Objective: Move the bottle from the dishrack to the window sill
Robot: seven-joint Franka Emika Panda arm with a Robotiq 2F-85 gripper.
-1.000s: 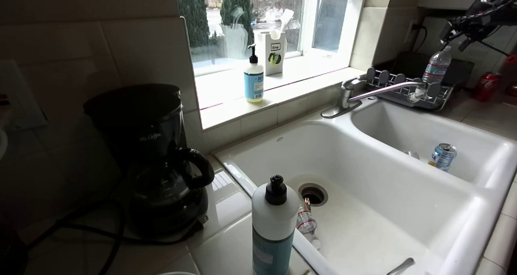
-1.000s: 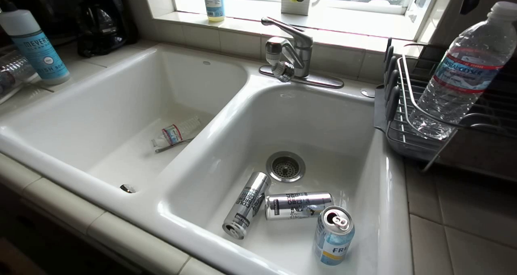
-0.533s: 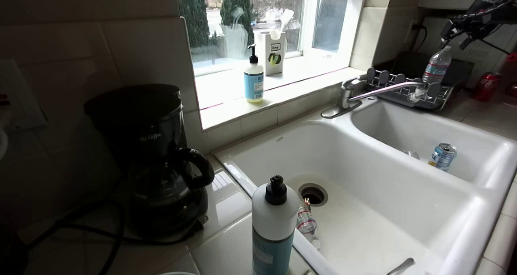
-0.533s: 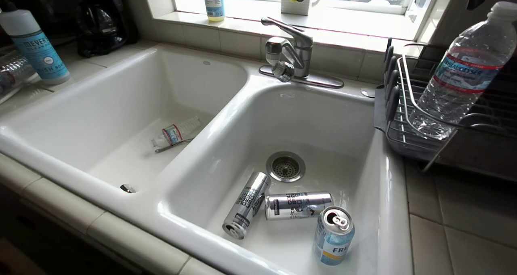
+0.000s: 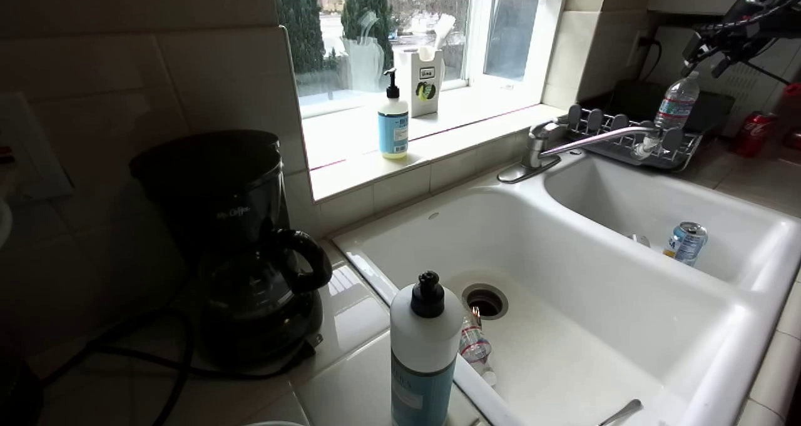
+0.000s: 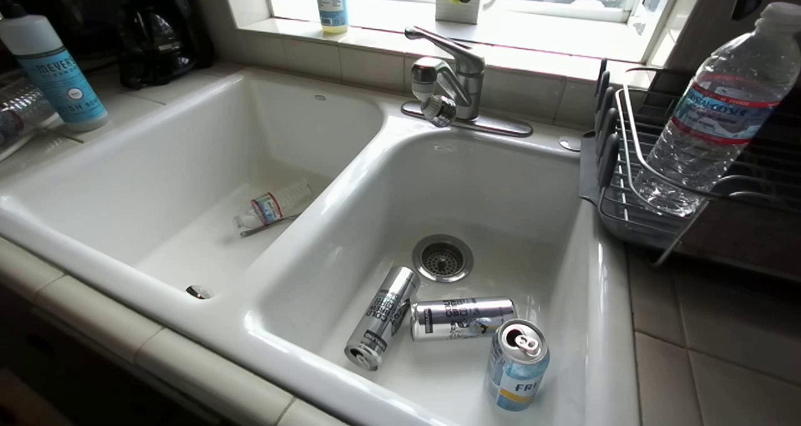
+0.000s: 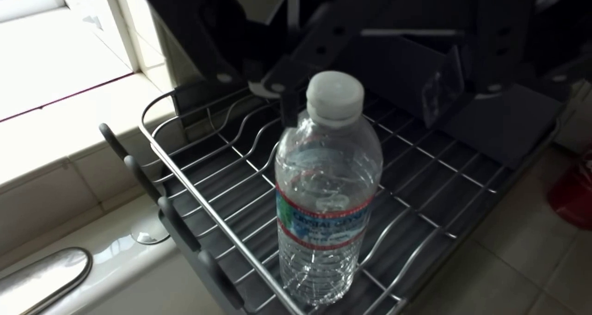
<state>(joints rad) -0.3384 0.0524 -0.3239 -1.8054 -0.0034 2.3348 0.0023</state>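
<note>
Clear, bumpy plastic bottle (image 7: 326, 171) in a wire rack (image 7: 222, 226)
The gripper (image 7: 362, 111) has its fingers apart near the round cap (image 7: 335, 95).

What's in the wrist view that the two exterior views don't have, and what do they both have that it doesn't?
Only the wrist view: a close-up of the open pincer and a clear look down onto the white cap. Only the exterior views: the black coffee maker, blue can and pump bottle. All three: the clear bottle in the dishrack, and some window sill.
</note>
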